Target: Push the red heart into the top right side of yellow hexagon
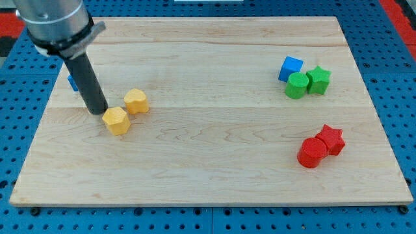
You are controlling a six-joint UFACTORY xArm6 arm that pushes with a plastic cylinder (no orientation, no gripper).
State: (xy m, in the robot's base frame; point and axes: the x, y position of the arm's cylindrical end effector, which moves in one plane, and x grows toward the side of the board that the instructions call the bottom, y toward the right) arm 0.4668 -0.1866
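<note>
The yellow hexagon (117, 121) lies at the board's left. A second yellow block (136, 101), heart-like in shape, lies just to its upper right. My tip (97, 112) is on the board right by the hexagon's left edge, touching or nearly so. At the far right, a rounded red block (312, 153), which looks like the red heart, lies against a red star (331, 138) on its upper right. The two red blocks are far from my tip.
A blue cube (290, 67), a green round block (297, 85) and a green star (318, 79) are clustered at the upper right. A blue block (71, 81) is mostly hidden behind the rod at the left. The wooden board (214, 162) rests on a blue pegboard.
</note>
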